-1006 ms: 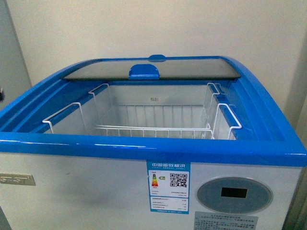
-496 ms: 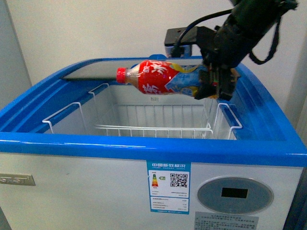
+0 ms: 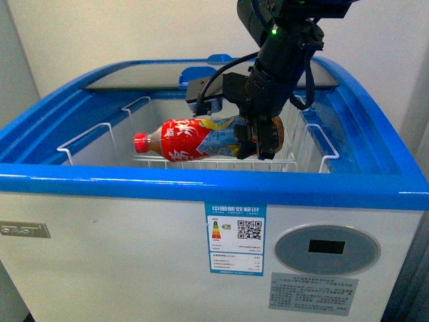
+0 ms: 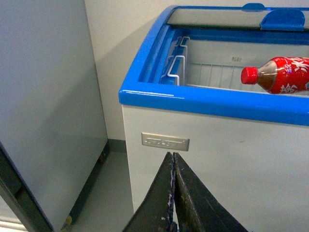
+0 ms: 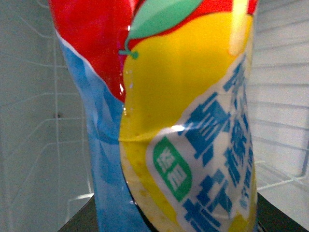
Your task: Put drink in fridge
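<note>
You've got the right gripper point(image 3: 263, 139) clamped on the red-capped plastic drink bottle point(image 3: 191, 139), sideways with the cap left, inside the open blue-rimmed white chest fridge point(image 3: 201, 186) over its white wire basket point(image 3: 214, 162); the left gripper point(image 4: 173, 191) is pinched closed, empty.

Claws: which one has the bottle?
The right claw, gripping the bottle inside the fridge; the left claw hangs shut and empty outside.

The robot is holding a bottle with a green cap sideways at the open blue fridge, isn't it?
Nearly. The cap is red, not green; the front view shows it clearly, and so does the left wrist view. The rest is right: the right gripper holds the bottle sideways at the open blue fridge.
</note>
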Robot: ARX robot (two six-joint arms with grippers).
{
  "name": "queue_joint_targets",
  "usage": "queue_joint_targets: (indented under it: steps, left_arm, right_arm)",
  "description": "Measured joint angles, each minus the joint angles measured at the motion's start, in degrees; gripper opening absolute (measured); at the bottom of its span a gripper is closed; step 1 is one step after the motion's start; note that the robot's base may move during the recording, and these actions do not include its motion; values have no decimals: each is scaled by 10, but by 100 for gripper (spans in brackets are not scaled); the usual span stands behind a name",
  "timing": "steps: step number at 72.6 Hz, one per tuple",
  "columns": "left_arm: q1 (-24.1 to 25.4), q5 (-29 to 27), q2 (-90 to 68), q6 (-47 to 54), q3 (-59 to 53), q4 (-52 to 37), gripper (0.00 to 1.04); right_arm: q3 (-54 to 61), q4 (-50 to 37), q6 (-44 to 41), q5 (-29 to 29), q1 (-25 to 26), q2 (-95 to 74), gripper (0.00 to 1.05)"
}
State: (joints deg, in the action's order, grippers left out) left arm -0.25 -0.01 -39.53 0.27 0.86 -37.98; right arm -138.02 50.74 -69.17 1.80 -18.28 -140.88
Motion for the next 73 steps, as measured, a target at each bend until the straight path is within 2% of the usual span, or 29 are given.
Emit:
queue_joint_targets:
  steps: [18, 33, 41, 60, 62, 63, 73]
  left_arm:
    - [0, 0, 86, 0, 0, 76, 3]
    - [0, 0, 143, 0, 0, 129, 3]
    - [0, 0, 182, 0, 0, 166, 3]
    - [0, 0, 241, 0, 0, 225, 3]
    - [0, 0, 247, 0, 0, 231, 3]
    - [0, 0, 249, 0, 0, 232, 3]
    - [0, 0, 268, 0, 0, 252, 3]
  right_arm:
    - [-4, -39, 6, -16, 5, -39, 42]
    - [85, -124, 6, -19, -4, -38, 42]
    - [169, -203, 4, -27, -11, -38, 42]
    - [236, -287, 6, -27, -14, -12, 42]
    - [239, -289, 5, -27, -14, -11, 44]
    - [242, -289, 6, -27, -14, -9, 49]
    - [249, -285, 9, -14, -13, 8, 71]
